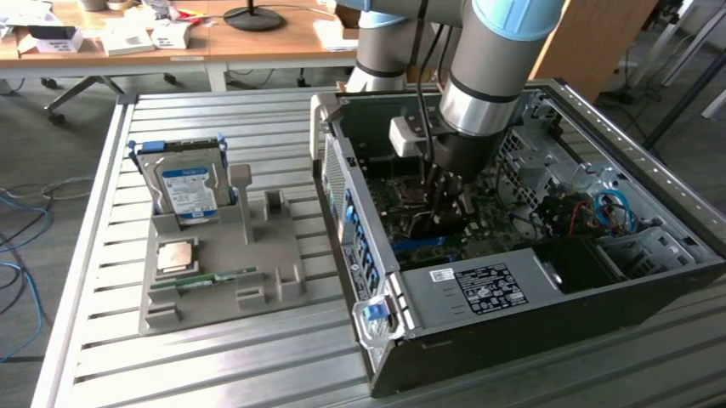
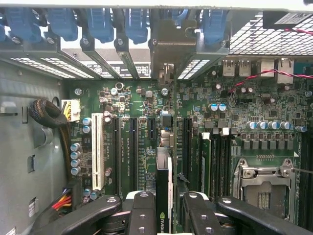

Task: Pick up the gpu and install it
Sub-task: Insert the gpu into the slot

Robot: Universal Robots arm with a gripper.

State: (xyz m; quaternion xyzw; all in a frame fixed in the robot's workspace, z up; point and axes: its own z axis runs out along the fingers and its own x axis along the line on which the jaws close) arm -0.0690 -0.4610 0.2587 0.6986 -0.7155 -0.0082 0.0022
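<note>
My gripper (image 1: 443, 197) reaches down into the open computer case (image 1: 499, 293), over the green motherboard (image 1: 414, 223). In the wrist view the gripper (image 2: 165, 203) is shut on the gpu (image 2: 164, 171). The gpu shows edge-on as a thin dark card with a small green logo, clamped between the two black fingers (image 2: 142, 213). It runs along the motherboard (image 2: 244, 112) in line with the long black expansion slots (image 2: 132, 147), and its far end points at the rear bracket openings (image 2: 166, 68). Whether its edge sits in a slot I cannot tell.
A grey holder tray (image 1: 227, 280) lies on the slatted table at the exterior view's left. It carries a silver hard drive (image 1: 187, 189), a square chip (image 1: 179, 255) and a green memory stick (image 1: 204, 280). Inside the case are blue slot clips (image 2: 100, 22), a cable bundle (image 2: 49, 117) and the processor socket (image 2: 264, 181).
</note>
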